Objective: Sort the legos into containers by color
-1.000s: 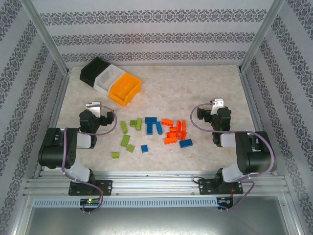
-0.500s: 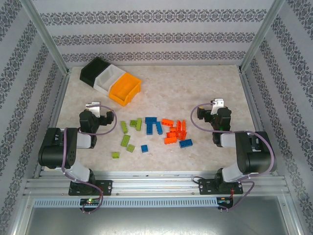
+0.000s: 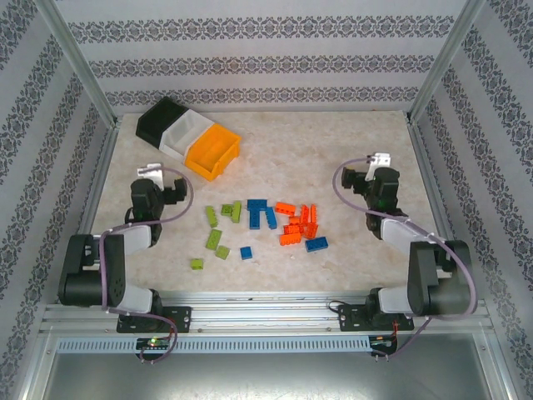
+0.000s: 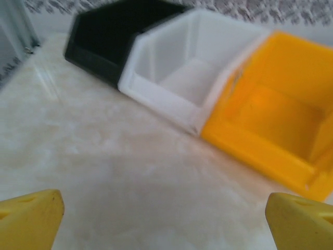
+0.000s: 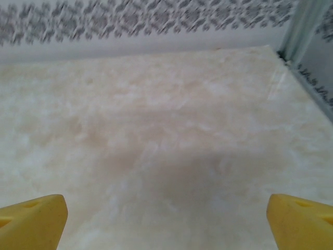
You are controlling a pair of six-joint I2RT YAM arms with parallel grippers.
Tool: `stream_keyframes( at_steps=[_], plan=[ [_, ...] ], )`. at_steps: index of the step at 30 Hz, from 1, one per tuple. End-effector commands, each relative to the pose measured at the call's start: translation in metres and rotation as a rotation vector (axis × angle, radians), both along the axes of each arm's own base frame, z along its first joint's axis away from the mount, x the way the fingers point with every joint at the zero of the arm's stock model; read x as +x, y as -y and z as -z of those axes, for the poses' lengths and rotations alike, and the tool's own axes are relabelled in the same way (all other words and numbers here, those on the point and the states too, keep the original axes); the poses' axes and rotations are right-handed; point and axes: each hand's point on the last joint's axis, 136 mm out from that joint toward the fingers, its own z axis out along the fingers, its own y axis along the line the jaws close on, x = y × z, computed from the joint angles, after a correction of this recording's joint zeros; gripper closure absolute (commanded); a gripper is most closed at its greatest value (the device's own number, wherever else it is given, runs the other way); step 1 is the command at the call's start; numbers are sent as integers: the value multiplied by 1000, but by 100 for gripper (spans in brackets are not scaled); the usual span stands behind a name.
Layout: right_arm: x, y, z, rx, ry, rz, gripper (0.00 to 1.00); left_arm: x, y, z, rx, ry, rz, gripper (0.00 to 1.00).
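The left gripper (image 3: 160, 185) stands with its jaws spread wide. Its two yellow fingers (image 4: 28, 216) sit far apart at the bottom corners of its wrist view, with bare table (image 4: 130, 177) between them. Straight ahead of those jaws is the row of three bins (image 3: 187, 137), joined side to side. The black bin (image 4: 104, 39) is ahead and to the left, the white bin (image 4: 174, 78) is dead ahead, and the orange-yellow bin (image 4: 270, 120) is ahead to the right and nearest. Their open fronts face the jaws. The row sits near the fingertips but apart from them, touching neither.

The right gripper (image 3: 366, 177) also has its jaws wide open, its fingers (image 5: 31, 216) set far apart. Pale tabletop runs between them and on ahead to the patterned wall (image 5: 156, 21).

The legos (image 3: 262, 221) lie loose on the table in the space between the two grippers. They are off to the right of the left jaws and off to the left of the right jaws, and a little back toward the arm bases from both. The green bricks (image 3: 215, 239) lie closest to the left gripper, the blue bricks (image 3: 254, 218) are in the middle, and the orange bricks (image 3: 291, 229) are bunched on the side toward the right gripper. One more blue brick (image 3: 316, 244) sits at the near right edge of that bunch. The whole scatter lies well apart from both pairs of jaws and from the bins.
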Motion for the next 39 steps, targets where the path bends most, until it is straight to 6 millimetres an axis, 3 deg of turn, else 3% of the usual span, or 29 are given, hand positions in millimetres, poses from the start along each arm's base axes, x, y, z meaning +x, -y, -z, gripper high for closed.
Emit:
stream_keyframes(
  at_steps=[1, 4, 7, 12, 20, 26, 31, 34, 39],
  plan=[
    [-11, 32, -8, 171, -99, 228, 2, -6, -25, -16, -78, -98, -214, 0],
    [-11, 36, -13, 318, -230, 289, 2, -6, -27, -33, -148, -169, -265, 0],
    [-7, 28, -14, 424, -360, 274, 2, -4, -19, -46, -193, -200, -243, 0],
    [4, -15, -18, 584, -458, 124, 2, -19, -17, -59, -251, -210, -281, 0],
    [-12, -90, 0, 513, -696, -49, 3, -34, 14, -47, -323, -477, -157, 0],
    [-24, -135, 9, 456, -815, -127, 3, -11, 71, -34, -465, -592, 90, 0],
    [-35, -160, 12, 486, -843, -173, 3, 9, 129, -23, -399, -689, 294, 0],
    [-44, -167, 13, 485, -856, -190, 3, 26, 148, -13, -360, -707, 330, 0],
    [-59, -170, 15, 481, -886, -198, 3, 52, 159, 9, -336, -744, 336, 0]
  ],
)
